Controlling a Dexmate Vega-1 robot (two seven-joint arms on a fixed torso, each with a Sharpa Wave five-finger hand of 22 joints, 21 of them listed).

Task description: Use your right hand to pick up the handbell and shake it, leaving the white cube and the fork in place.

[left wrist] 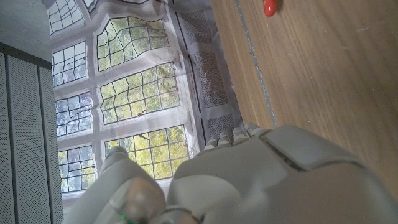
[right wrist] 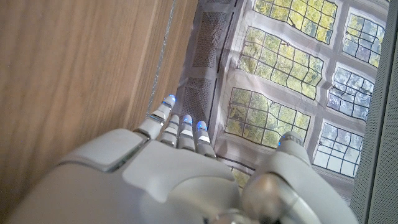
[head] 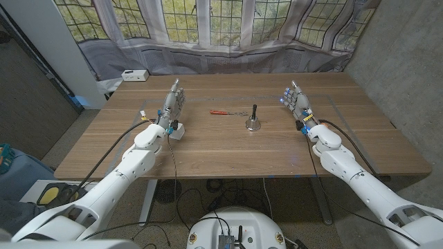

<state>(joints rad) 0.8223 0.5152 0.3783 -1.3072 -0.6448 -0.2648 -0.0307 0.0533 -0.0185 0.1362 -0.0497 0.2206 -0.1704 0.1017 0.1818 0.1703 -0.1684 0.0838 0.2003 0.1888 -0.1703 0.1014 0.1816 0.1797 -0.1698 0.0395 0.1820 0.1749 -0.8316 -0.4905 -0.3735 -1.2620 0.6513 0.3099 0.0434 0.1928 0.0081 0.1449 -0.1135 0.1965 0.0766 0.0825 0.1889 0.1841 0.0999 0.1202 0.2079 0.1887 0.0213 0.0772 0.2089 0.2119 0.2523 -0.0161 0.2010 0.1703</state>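
Note:
The handbell (head: 252, 122), a silver bell with a black upright handle, stands near the table's middle. A fork with a red handle (head: 223, 111) lies just to its left; its red end (left wrist: 270, 7) shows in the left wrist view. The white cube (head: 177, 133) sits by my left wrist. My left hand (head: 173, 105) hovers edge-down above the table's left, fingers straight and apart, holding nothing. My right hand (head: 295, 101) hovers likewise at the right, a hand's width right of the bell, empty. Their backs show as left hand (left wrist: 249, 180) and right hand (right wrist: 168, 180).
A white box (head: 134, 75) lies at the table's far left corner. A curtain printed with windows (head: 221, 28) hangs behind the wooden table (head: 235, 155). Cables run from both arms over the table's front edge.

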